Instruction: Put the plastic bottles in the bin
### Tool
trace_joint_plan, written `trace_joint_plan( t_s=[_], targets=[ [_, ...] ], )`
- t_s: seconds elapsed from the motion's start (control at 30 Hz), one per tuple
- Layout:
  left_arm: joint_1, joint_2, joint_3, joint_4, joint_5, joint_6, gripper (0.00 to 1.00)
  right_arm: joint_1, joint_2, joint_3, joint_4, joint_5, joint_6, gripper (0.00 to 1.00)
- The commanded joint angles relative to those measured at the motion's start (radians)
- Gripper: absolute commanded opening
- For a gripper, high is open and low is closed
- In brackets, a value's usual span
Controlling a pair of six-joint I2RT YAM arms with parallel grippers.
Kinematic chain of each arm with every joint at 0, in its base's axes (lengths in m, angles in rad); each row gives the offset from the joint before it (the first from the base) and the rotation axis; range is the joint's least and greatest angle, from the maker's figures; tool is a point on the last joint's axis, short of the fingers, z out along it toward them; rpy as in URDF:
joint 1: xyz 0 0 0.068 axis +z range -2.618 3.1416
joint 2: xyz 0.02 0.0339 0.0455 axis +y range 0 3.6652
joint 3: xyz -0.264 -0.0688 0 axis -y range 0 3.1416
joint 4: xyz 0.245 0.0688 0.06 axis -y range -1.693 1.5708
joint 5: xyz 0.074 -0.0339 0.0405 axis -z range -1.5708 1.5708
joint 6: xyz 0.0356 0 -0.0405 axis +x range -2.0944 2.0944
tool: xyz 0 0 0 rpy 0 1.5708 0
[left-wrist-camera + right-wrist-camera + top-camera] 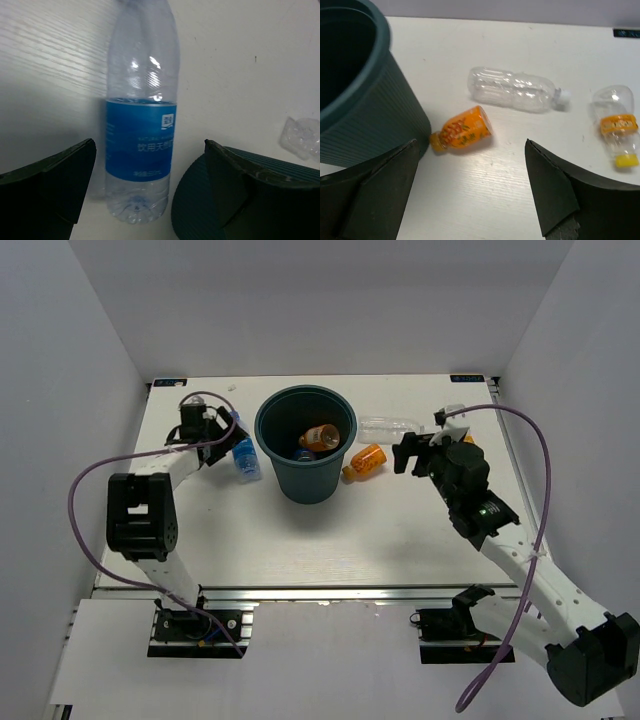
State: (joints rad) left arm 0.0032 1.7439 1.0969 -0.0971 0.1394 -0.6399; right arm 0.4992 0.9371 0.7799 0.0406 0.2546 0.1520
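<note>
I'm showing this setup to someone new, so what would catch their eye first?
The dark teal bin stands mid-table with an orange bottle already inside. Right of it lie a second orange bottle and a clear bottle; left of it, a blue-labelled bottle lies between the open jaws of the left gripper.

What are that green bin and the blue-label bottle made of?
The bin looks like matte dark green plastic: its wall carries fine moulded ribbing. The blue-label bottle seems to be thin, glossy clear plastic: the table shows through it and bright highlights glint on its shoulder.
</note>
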Motion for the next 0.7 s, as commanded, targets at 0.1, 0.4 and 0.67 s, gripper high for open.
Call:
trace_joint_plan(
  t_s=[0.1,0.4,0.67],
  targets=[
    [-0.084,0.075,0.103,-0.065,-0.215,0.035,0.98,-0.071,-0.053,-0.044,-0.039,0.021,0.049,0.89],
    [-0.131,0.154,0.193,-0.174,-0.333,0.085,0.74,-0.091,-0.103,-0.071,-0.031,0.003,0.052,0.89],
    [-0.131,0.02,0.284,-0.277,-0.441,0.114,0.31,-0.096,-0.127,-0.085,-0.021,-0.017,0.05,0.89]
  ],
)
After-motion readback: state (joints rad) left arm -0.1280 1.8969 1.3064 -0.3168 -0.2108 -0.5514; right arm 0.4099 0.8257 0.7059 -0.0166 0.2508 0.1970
